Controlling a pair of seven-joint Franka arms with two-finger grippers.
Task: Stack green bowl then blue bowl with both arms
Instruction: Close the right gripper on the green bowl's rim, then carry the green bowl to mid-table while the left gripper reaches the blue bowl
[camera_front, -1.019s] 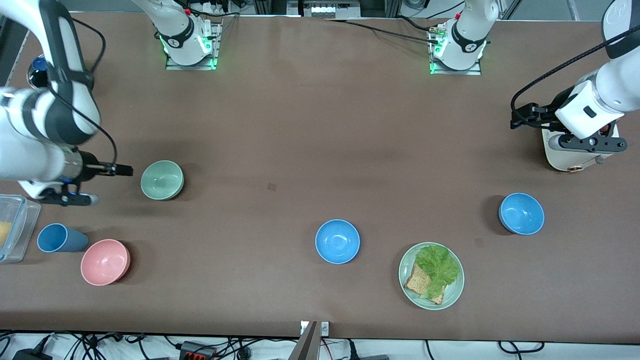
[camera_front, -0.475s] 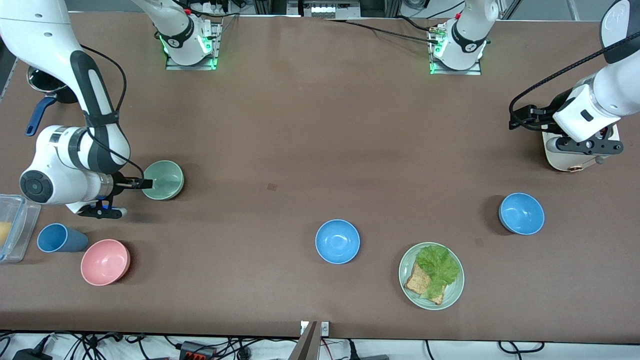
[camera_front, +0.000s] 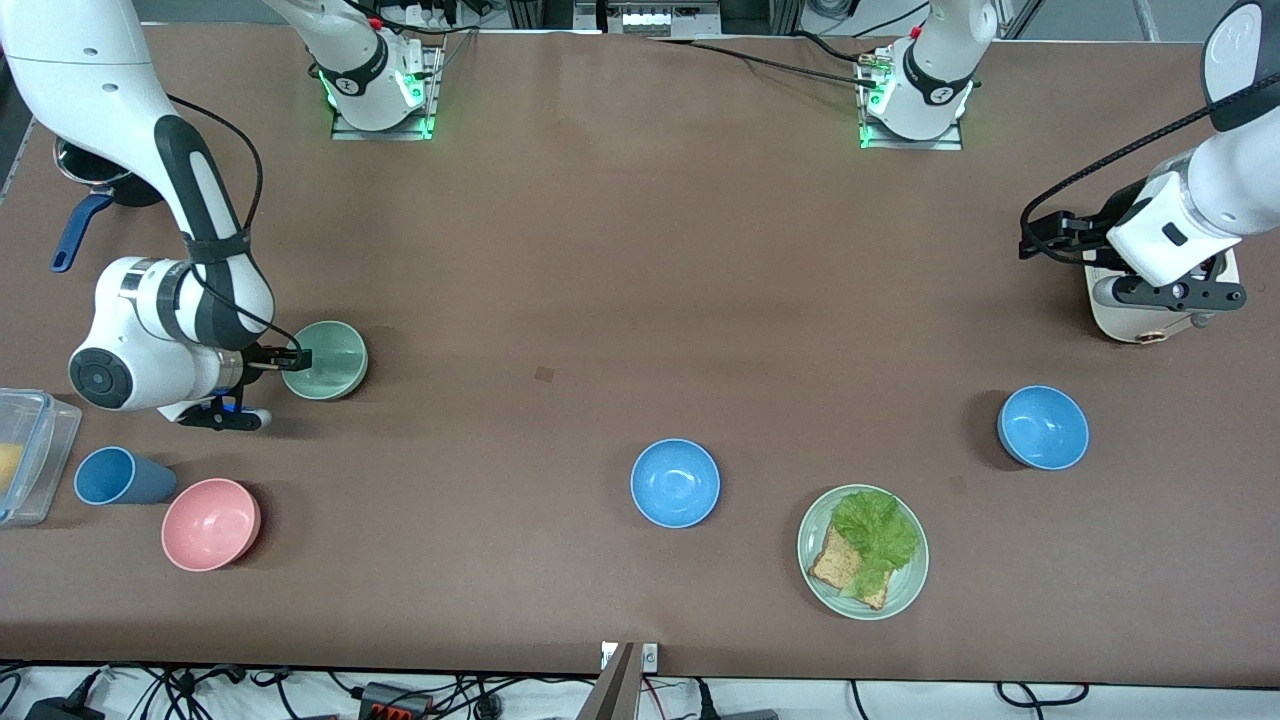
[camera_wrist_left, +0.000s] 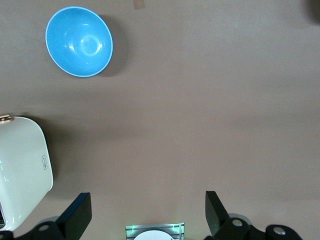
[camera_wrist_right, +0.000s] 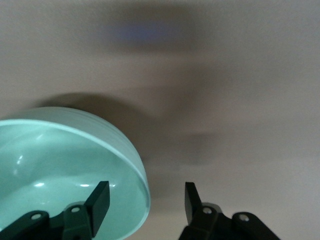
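Right gripper (camera_front: 298, 357) spread, straddling rim of small round pale sage-green bowl (camera_front: 328, 360): one finger inside, one outside, evidently placed for a rim pinch, not yet closed. Bowl upright, mouth upward, round, no long axis.

Left gripper (camera_front: 1170, 292) spread, waiting over white appliance (camera_front: 1120, 318); small round speckled mid-blue bowl (camera_front: 1043, 427) near it, upright.

green bowl (camera_front: 327, 360): upright, right arm's end | blue bowl (camera_front: 1043, 427): upright, left arm's end
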